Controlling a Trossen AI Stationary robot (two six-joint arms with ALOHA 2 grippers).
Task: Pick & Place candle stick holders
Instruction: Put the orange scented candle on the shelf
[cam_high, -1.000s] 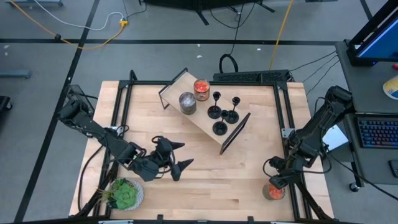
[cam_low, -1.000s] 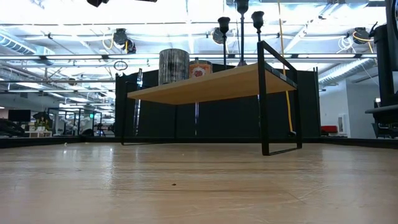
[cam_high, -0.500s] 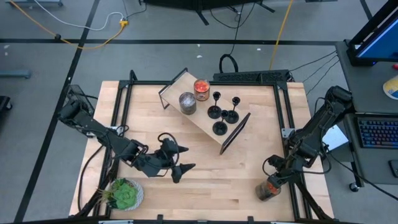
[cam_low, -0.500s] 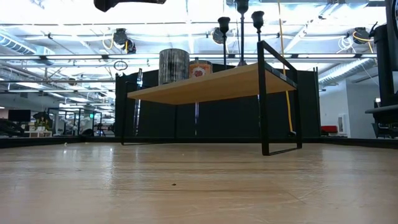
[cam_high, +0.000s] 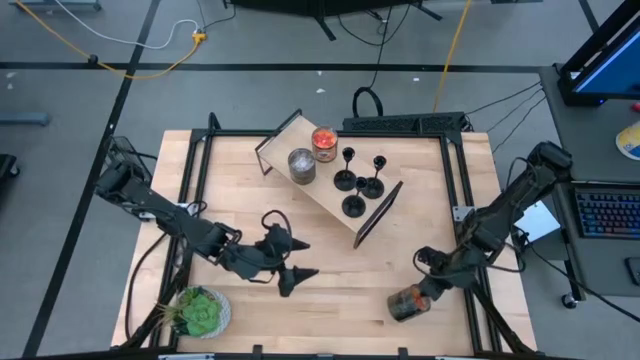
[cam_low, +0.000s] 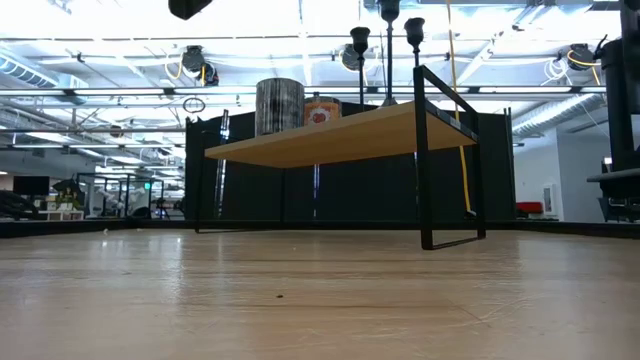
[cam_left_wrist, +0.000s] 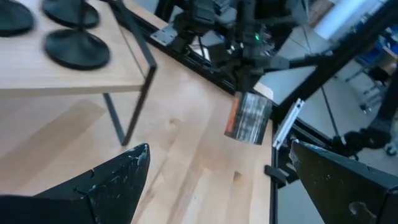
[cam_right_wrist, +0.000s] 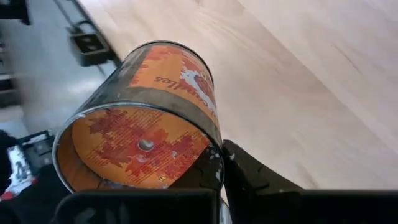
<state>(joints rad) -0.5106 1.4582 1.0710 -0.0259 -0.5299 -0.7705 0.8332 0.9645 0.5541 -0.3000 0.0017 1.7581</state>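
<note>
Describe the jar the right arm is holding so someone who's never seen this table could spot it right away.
Start at the wooden table and go to its front right corner, away from the raised shelf. There the right pincer is shut on a jar with an orange-red leaf label. Unlike the two jars standing on the shelf, it is tipped on its side, lifted off the table.

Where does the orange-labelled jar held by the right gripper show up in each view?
High view: orange-labelled jar near the table's front right, tipped over in the right gripper.
Low view: not in it.
Left wrist view: hanging beyond the shelf, right of centre.
Right wrist view: fills the left half.
Shared landmark: the wooden shelf.
</note>
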